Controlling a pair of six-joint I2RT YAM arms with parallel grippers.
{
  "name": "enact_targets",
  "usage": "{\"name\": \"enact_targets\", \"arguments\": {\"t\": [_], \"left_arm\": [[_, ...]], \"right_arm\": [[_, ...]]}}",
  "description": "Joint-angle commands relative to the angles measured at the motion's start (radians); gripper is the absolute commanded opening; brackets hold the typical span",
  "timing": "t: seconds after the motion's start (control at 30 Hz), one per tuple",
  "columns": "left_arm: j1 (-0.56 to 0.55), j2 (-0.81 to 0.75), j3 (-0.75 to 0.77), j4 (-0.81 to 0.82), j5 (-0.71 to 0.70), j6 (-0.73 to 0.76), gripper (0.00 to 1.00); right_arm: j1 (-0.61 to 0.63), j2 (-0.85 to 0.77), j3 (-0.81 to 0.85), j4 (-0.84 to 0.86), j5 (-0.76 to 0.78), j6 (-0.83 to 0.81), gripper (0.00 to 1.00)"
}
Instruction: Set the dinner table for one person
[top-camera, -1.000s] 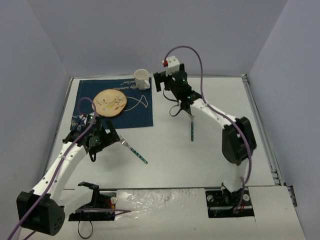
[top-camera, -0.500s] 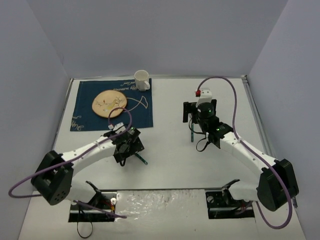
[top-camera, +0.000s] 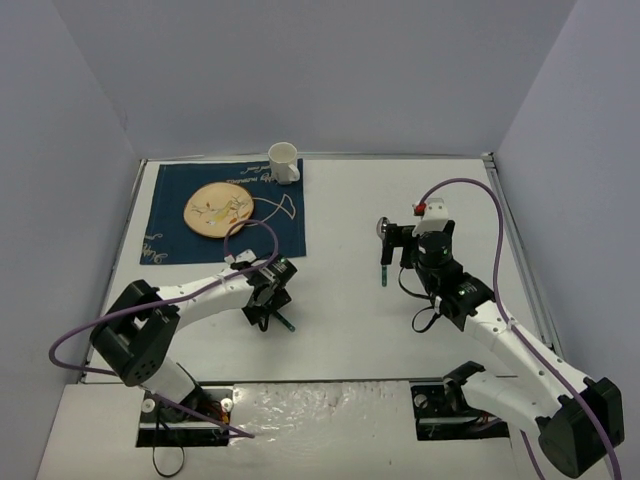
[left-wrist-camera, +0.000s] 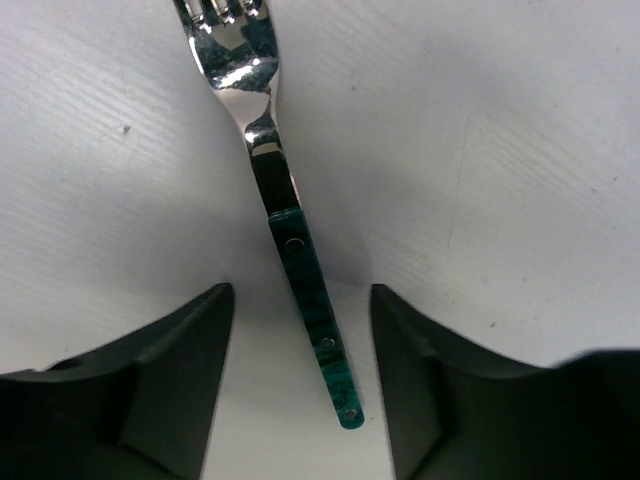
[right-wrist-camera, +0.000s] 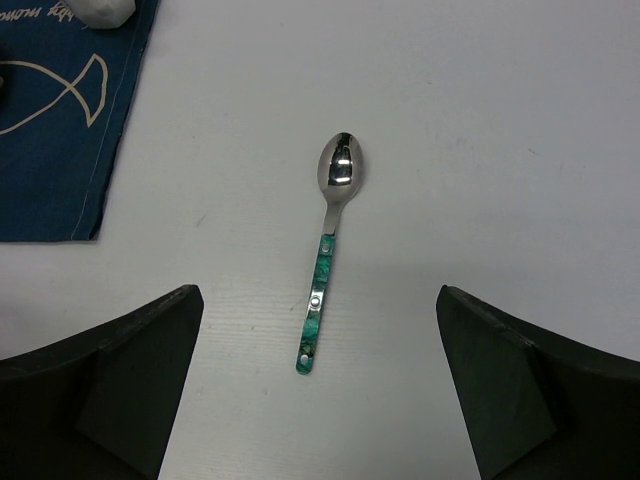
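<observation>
left gripper (left-wrist-camera: 300, 345): held low, fingers parted, pointing down. right gripper (right-wrist-camera: 320, 390): held higher, fingers spread wide.

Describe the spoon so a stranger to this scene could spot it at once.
On the white dinner table, look right of the dark blue mat. The spoon lies flat on bare tabletop. Like the fork, it has a green handle, but ends in a rounded bowl, not tines.

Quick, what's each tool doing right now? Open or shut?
Left tool: open, either side of the fork handle, not gripping.
Right tool: open, empty, above the spoon.
</observation>
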Motion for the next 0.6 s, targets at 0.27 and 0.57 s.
{"name": "enact_targets", "arguments": {"t": [0.27, 0.57], "left_arm": [[-0.010, 0.034, -0.052, 0.013, -0.041, -0.048, 0.03], [0.076, -0.181, 0.089, -0.235, -0.270, 0.238, 0.00]], "right_arm": [[-0.009, -0.047, -0.002, 0.038, -0.028, -0.027, 1.00], [-0.009, -0.053, 0.007, 0.061, -0.091, 0.001, 1.00]]}}
